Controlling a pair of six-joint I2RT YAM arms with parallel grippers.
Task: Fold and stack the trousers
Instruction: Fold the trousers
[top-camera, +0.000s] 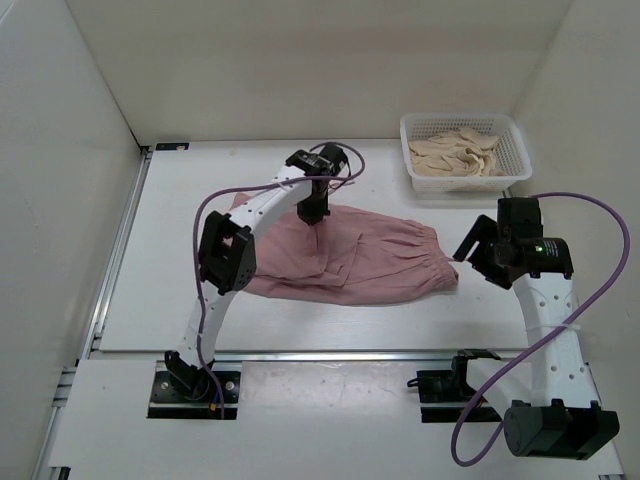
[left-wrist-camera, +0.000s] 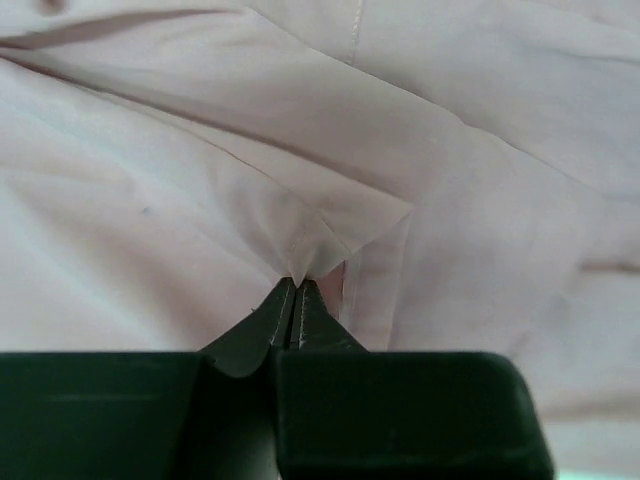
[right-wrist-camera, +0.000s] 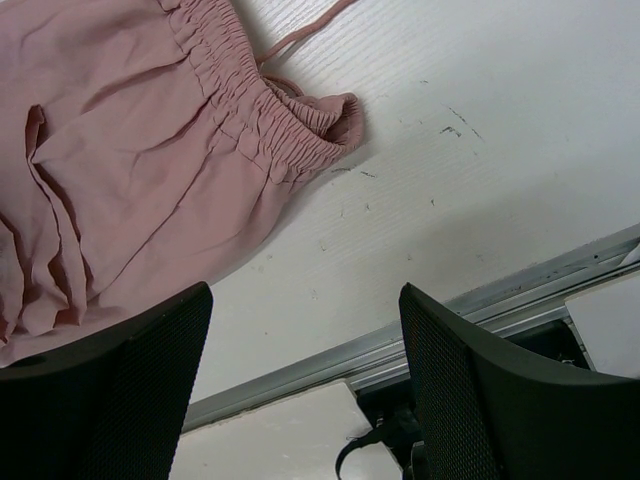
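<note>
The dusty-pink trousers (top-camera: 350, 258) lie spread across the middle of the table, gathered waistband at the right end. My left gripper (top-camera: 313, 212) stands over their far edge and is shut on a pinched fold of the fabric (left-wrist-camera: 330, 235); in the left wrist view the gripper (left-wrist-camera: 298, 285) has its jaws closed with cloth between the tips. My right gripper (top-camera: 466, 252) is open and empty just right of the waistband (right-wrist-camera: 262, 92), above bare table; in the right wrist view it (right-wrist-camera: 305, 300) has its fingers (right-wrist-camera: 150, 340) wide apart.
A white basket (top-camera: 508, 134) holding beige cloth pieces stands at the back right. White walls enclose the table on three sides. A metal rail (right-wrist-camera: 420, 335) runs along the near edge, with the arm bases below it. A drawstring (right-wrist-camera: 300, 30) trails from the waistband.
</note>
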